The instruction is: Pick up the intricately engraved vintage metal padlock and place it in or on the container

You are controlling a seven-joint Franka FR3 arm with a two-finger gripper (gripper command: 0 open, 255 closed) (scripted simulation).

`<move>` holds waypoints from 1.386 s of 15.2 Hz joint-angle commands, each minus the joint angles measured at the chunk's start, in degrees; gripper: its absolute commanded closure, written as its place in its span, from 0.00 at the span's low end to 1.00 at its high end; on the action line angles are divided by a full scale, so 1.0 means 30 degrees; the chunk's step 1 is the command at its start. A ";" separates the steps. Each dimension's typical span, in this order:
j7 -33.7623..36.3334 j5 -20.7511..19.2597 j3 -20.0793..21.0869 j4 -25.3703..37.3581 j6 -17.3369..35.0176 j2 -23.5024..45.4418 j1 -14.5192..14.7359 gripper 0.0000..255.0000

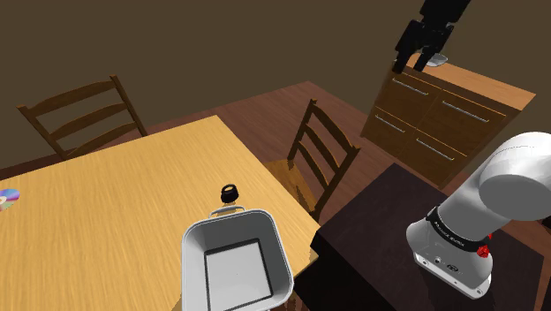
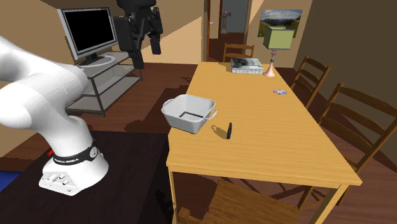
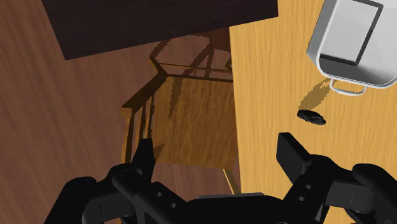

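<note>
**Tool held high and empty; padlock lies on the tabletop beside the pan**

Closest to me is the thick white arm, rising from its dark box stand, which stands against the near end of the light wooden tabletop. From there the arm reaches up and away, and its black tool hangs high in the air, well apart from everything on the tabletop. In the shoulder view it shows in front of a wooden chest of drawers. The two fingers stand wide apart with nothing between them. The wrist view looks down between them onto a wooden slat-backed chair, the dark wooden floor and the tabletop's short edge.

On the tabletop, near the end by the stand, sits a pale grey square pan with a loop handle on two opposite sides; nothing lies in it. The small black padlock rests on the bare wood just beside one of those handles, close to the pan but not touching it. In the shoulder view it lies just beyond the far handle.

Far off along the tabletop lies a shiny disc.
</note>
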 commanded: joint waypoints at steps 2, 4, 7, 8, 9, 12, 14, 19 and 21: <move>0.0236 0.0200 0.0249 -0.0305 0.0553 0.0263 0.0103 0.00; 0.0697 0.0594 0.0749 -0.0844 0.1676 0.0872 0.0317 0.00; 0.1366 0.1160 0.1495 -0.1468 0.3396 0.1994 0.0659 0.00; 0.1583 0.1341 0.1744 -0.1625 0.3976 0.2423 0.0773 0.00; 0.1797 0.1516 0.1992 -0.1756 0.4558 0.2879 0.0886 0.00; 0.2426 0.1999 0.2727 -0.1990 0.6305 0.4399 0.1216 0.00; 0.2839 0.2275 0.3212 -0.2012 0.7459 0.5532 0.1417 0.00; 0.3899 0.2723 0.4380 -0.1597 1.0230 0.8708 0.1839 0.00; 0.4357 0.2768 0.4816 -0.1247 1.1266 1.0090 0.1979 0.00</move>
